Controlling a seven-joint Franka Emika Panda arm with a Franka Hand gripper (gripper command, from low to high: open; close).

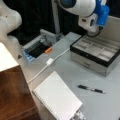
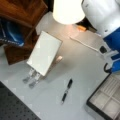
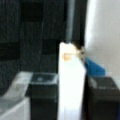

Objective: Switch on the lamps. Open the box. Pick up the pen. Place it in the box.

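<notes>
Box (image 1: 96, 51) lies open; my gripper (image 3: 71, 100), jaws' spread unclear, is at the box; pen (image 1: 91, 89) awaits picking, needing a descent.

We see a cream-white lamp shade (image 2: 68, 10) glowing above a pale grey table (image 1: 75, 75). The box (image 1: 96, 53) shows a black rim, silvery-grey sides and a grey compartmented inside. The pen (image 1: 91, 89) is black with a silvery section. A white, faintly lined notebook (image 1: 57, 98) lies by a brown wooden block (image 1: 12, 95).
</notes>
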